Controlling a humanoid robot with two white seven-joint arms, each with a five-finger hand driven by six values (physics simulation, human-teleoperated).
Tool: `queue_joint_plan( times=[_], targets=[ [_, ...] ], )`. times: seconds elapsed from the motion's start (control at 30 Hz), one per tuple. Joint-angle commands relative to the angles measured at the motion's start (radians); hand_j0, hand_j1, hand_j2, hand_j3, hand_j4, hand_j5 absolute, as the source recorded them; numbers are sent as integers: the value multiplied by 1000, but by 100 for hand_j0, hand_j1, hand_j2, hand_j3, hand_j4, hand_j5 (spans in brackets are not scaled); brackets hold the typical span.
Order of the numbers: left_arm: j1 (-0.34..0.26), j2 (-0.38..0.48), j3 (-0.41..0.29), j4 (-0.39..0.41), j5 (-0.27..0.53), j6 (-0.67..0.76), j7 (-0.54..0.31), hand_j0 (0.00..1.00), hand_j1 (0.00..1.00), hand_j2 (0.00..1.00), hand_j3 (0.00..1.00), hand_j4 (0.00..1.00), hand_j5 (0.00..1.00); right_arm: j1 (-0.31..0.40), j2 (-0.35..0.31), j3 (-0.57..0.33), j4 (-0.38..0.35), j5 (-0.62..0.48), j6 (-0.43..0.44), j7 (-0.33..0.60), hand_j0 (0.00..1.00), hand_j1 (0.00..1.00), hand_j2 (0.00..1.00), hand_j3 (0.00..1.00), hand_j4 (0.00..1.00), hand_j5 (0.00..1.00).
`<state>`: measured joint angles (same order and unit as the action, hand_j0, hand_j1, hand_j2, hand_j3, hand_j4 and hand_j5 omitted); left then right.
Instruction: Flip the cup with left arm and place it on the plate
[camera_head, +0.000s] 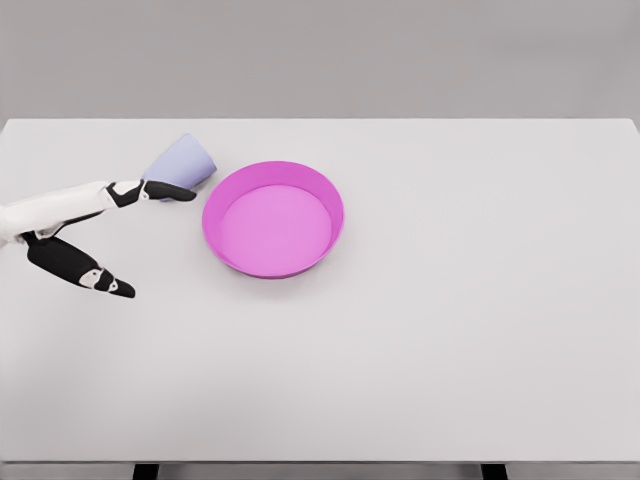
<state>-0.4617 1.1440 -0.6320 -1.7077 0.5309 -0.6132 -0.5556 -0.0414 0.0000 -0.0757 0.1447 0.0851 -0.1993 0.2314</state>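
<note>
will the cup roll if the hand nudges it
Probably. The cup seems to lie tilted on its side, so its round wall could roll, likely curving since it tapers. It looks small and thin, so probably light and easily pushed toward the plate by the left hand.

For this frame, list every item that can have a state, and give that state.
cup: tilted, off the plate, left of it, beside the left hand's fingers
plate: upright on the table, nothing in it
left hand: fingers spread, no closed grasp on the cup
right hand: out of view
</note>
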Motion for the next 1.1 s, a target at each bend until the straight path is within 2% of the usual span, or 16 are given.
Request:
queue_joint_plan(
  times=[0.0, 0.03, 0.07, 0.13, 0.43, 0.5, 0.53, 0.57, 0.6, 0.63, 0.73, 0.77, 0.8, 0.9, 0.97, 1.07],
  targets=[
    [-2, 0, -1, -1, 11, 2, 0, 100, 100, 100, 100, 100, 100, 2, 0, 1, -2, 1, 0, -1, 100, 100, 100, 100, 100, 100],
    [-17, -1, 0, 2, 9, 2, 0, 100, 100, 100, 100, 100, 100, 8, 0, 1, 7, -1, 0, -1, 100, 100, 100, 100, 100, 100],
    [-52, -47, -1, 13, 11, 2, 0, 100, 100, 100, 100, 100, 100, 14, 0, -3, 12, -5, 1, -1, 100, 100, 100, 100, 100, 100],
    [-71, -124, -1, 48, 11, 2, 0, 100, 100, 100, 100, 100, 100, 20, 0, -3, 9, -2, 1, -1, 100, 100, 100, 100, 100, 100],
    [-64, -136, -3, 56, 40, 2, 5, 100, 100, 100, 100, 100, 100, 20, 0, -1, 9, -2, 1, -1, 100, 100, 100, 100, 100, 100],
    [-44, -136, -3, 20, 37, 2, 54, 100, 100, 100, 100, 100, 100, 20, 0, 1, 9, -2, 1, -1, 100, 100, 100, 100, 100, 100],
    [-44, -127, 0, 0, 35, 2, 130, 100, 100, 100, 100, 100, 100, 20, 0, 1, 9, -2, 1, -1, 100, 100, 100, 100, 100, 100],
    [-46, -109, 3, -20, 20, 200, 178, 100, 100, 100, 100, 100, 100, 20, 0, -3, 9, -2, 1, -1, 100, 100, 100, 100, 100, 100],
    [-46, -73, 11, -49, 15, 577, 189, 100, 100, 100, 100, 100, 100, 20, 0, -4, 9, -2, 1, -1, 100, 100, 100, 100, 100, 100],
    [-46, -66, 9, -55, 17, 812, 178, 100, 100, 100, 100, 100, 100, 20, 0, -3, 9, -2, 1, -1, 100, 100, 100, 100, 100, 100],
    [-48, -49, 5, -56, -5, 953, 135, 100, 100, 100, 100, 100, 100, 20, 0, -1, 9, -2, 1, -1, 100, 100, 100, 100, 100, 100],
    [-55, -53, 8, -56, -15, 1046, 88, 100, 100, 100, 100, 100, 100, 20, 0, -1, 9, -2, 1, -1, 100, 100, 100, 100, 100, 100],
    [-58, -53, 11, -56, -23, 1066, 49, 100, 100, 100, 100, 100, 100, 20, 0, -1, 9, -2, 1, -1, 100, 100, 100, 100, 100, 100],
    [-152, -29, 11, -56, -38, 1069, 2, 100, 100, 100, 100, 100, 100, 20, 0, -1, 9, -2, 1, -1, 100, 100, 100, 100, 100, 100],
    [-207, -41, 11, -56, -92, 1067, -6, 100, 100, 100, 100, 100, 100, 20, 0, 1, 9, -2, 1, -1, 100, 100, 100, 100, 100, 100],
    [-236, -76, 28, -55, -152, 1069, -38, 100, 100, 100, 100, 100, 100, 20, 0, 1, 9, -2, 1, -1, 100, 100, 100, 100, 100, 100]
  ],
)
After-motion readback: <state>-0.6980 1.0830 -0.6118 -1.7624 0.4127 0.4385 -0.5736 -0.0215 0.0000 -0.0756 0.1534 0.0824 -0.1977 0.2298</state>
